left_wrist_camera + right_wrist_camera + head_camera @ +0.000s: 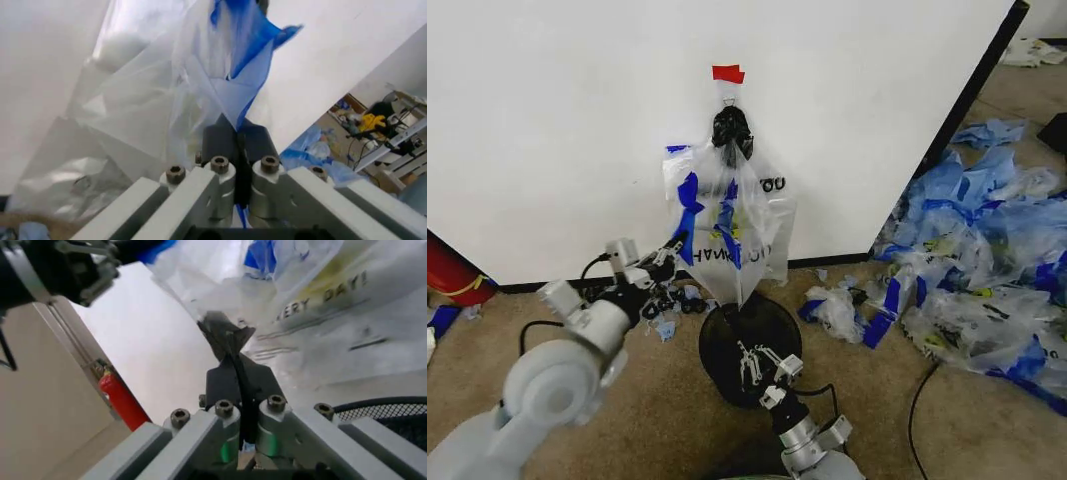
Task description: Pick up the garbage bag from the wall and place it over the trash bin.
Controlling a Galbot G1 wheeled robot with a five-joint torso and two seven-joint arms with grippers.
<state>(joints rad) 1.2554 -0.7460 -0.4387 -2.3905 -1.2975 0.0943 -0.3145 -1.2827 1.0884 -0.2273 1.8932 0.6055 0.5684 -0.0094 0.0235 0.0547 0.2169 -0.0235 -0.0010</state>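
Your left gripper [676, 245] has its fingers [223, 137] pressed together on a blue handle strip of the garbage bag [732, 225]; in the left wrist view the blue plastic runs right down into the seam between the two dark pads, with the clear film spreading away above them. Your right gripper [749, 362] sits lower and nearer to you, over the trash bin [727, 335], and in the right wrist view its fingers [223, 352] are closed to a thin line with their tips against the lowest fold of the clear plastic; you cannot tell from that view whether any film is actually pinched between them. The bag itself hangs against the wall [557, 130], its top gathered under a glossy black bundle [731, 129] that sits just below a small piece of red tape [727, 73]. The bag's bottom point hangs just above the far rim of the round black bin, which stands on the floor close to the wall's black base strip. To the right you have a heap of blue-and-clear bags [987, 270] spread over the floor, well apart from the bin. At the far left, by the wall's base, you can see a red fire extinguisher [452, 275].
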